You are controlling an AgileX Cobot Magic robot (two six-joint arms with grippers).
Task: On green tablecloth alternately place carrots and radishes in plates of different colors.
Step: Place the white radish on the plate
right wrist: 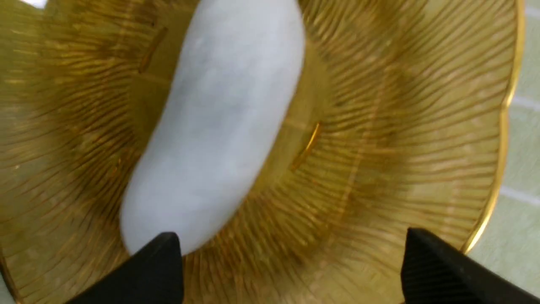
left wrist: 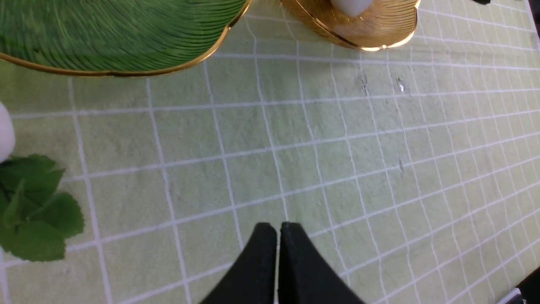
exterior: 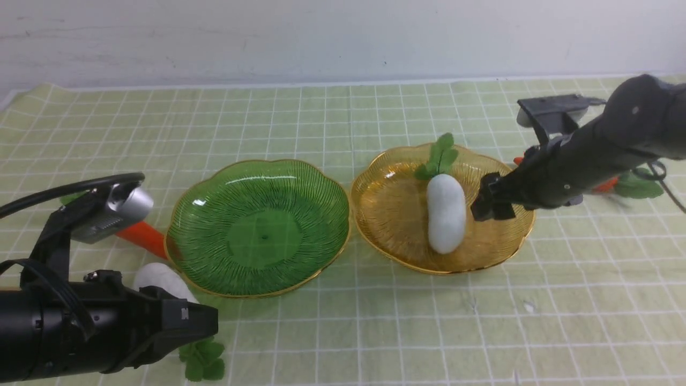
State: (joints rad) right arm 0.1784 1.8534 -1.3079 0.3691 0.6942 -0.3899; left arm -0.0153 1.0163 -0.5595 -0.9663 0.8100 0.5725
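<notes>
Starting nearest, the left gripper (left wrist: 278, 230) hangs well above the green tablecloth (exterior: 536, 300) with its fingers pressed together, holding nothing. Just beside it lies a white radish (exterior: 161, 281), plump and matte. Behind that, a glossy orange carrot (exterior: 142, 237) lies just beside the empty green plate (exterior: 257, 294). Both look like light, stiff toys. I would grip the radish across its thick middle, and the tapered carrot may slip. Farther, the right gripper (right wrist: 291, 238) stands wide apart and empty above the second radish (exterior: 446, 214), which lies in the ribbed amber plate (exterior: 396, 214). A second carrot (exterior: 608, 185) lies beyond.
</notes>
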